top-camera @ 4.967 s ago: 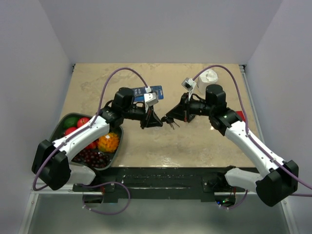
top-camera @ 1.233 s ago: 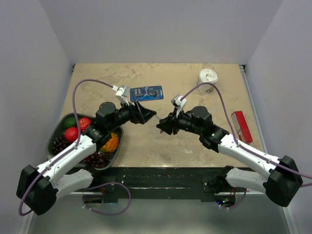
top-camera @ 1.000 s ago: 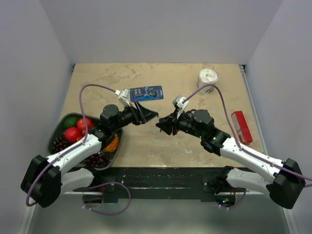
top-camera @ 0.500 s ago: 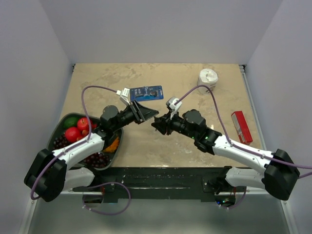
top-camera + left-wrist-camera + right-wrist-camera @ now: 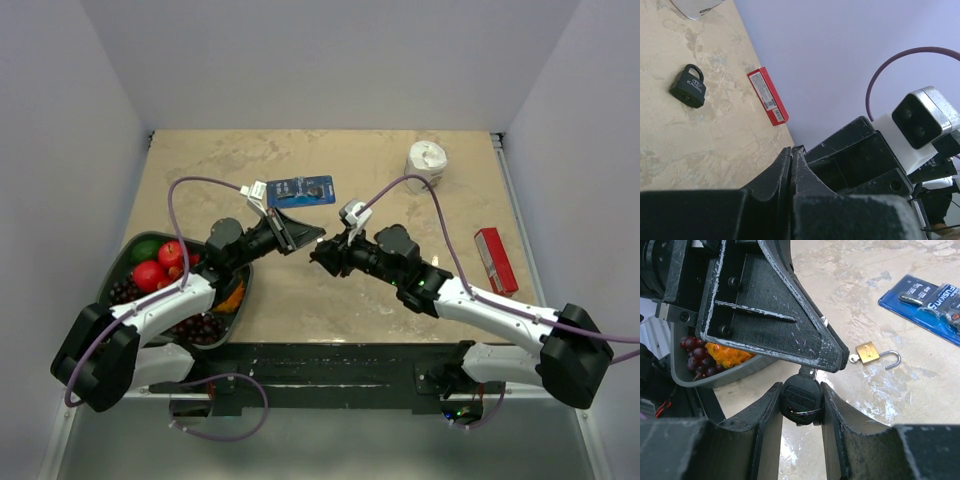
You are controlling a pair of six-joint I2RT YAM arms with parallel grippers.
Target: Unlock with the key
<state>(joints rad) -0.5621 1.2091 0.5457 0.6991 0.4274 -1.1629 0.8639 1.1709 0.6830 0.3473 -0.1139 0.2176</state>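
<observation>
one view, the right wrist's, shows the key (image 5: 800, 397) best: the right gripper (image 5: 801, 388) pinches its black head, and the silver blade points up against the tip of the left gripper (image 5: 834, 356). from the left wrist we see that gripper's jaws pressed together, but we cannot tell whether they nip the blade. that view also shows a black padlock (image 5: 688, 86) and a red box (image 5: 767, 96) on the table (image 5: 715, 140). an open brass padlock (image 5: 867, 352) lies below the right wrist.
</observation>
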